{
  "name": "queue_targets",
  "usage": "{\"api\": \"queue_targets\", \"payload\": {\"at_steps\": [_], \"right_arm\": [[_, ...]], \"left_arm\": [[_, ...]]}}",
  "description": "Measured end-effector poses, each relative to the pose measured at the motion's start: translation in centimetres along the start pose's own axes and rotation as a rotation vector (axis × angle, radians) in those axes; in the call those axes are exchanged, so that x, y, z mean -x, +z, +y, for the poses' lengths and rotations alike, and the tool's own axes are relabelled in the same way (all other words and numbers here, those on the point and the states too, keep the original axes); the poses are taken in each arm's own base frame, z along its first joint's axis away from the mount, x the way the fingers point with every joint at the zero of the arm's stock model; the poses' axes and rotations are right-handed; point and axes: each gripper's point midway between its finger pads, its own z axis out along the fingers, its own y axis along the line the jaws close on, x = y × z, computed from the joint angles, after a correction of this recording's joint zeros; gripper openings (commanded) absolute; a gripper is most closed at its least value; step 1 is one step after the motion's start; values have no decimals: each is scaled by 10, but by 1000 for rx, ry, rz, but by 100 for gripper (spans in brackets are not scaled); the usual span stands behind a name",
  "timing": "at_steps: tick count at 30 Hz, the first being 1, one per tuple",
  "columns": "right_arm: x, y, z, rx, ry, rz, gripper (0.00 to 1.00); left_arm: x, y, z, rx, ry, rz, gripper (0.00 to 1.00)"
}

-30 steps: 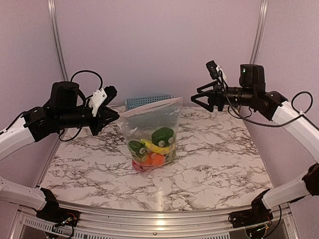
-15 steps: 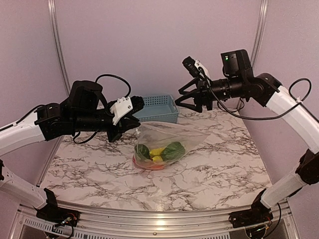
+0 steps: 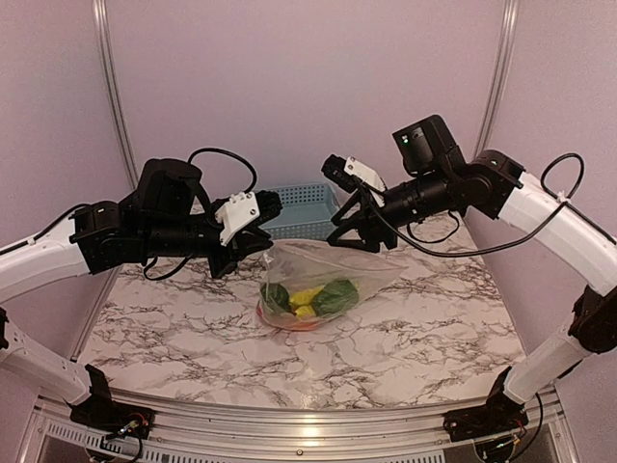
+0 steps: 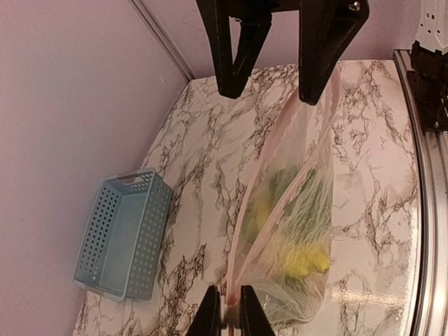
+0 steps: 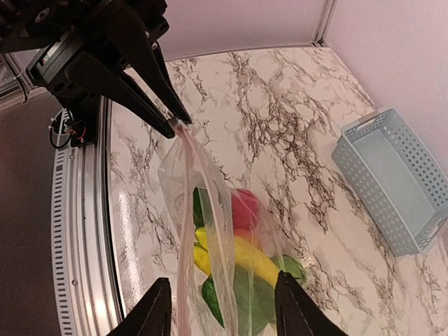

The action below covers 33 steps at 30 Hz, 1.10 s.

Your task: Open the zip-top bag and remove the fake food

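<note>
The left claw [image 3: 262, 247] is pinched tight on one end of the bag's [image 3: 333, 272] top edge and holds it up. The right claw [image 3: 357, 241] is near the middle of that edge. Its two fingers stand apart, and the edge runs in between them. The clear bag hangs between the two claws, and its bottom rests on the tabletop [image 3: 434, 328]. The toy food [image 3: 310, 296] lies inside at the bottom, with yellow, green and red pieces. A light blue basket [image 3: 301, 204] sits behind the bag, near the back wall.
</note>
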Motion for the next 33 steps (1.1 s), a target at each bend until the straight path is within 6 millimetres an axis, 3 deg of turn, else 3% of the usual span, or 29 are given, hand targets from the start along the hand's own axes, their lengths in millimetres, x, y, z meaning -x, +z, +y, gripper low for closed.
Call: {"api": "queue_targets", "payload": {"at_steps": [11,16,21,25,27,31,33], "right_arm": [[-31,25,-11,-55,27,124,35],[-35,29,-7,-55,25,144,22],[-40,34,-4,-52,25,169,2],[-43,39,-2,-46,36,182,0],[-44,40,-2,-46,46,185,0],[-40,37,-8,-78,83,185,0],[-35,32,-15,-102,113,173,0]], "left_arm": [[-3,2,-5,-12,3,7,2],[-5,2,-5,-8,4,13,2],[-10,1,-5,8,1,21,2],[-9,-3,-3,25,-7,12,6],[-10,-5,-3,32,-15,9,17],[-10,-8,2,70,-56,-9,55],[-8,-10,7,102,-84,-23,79]]}}
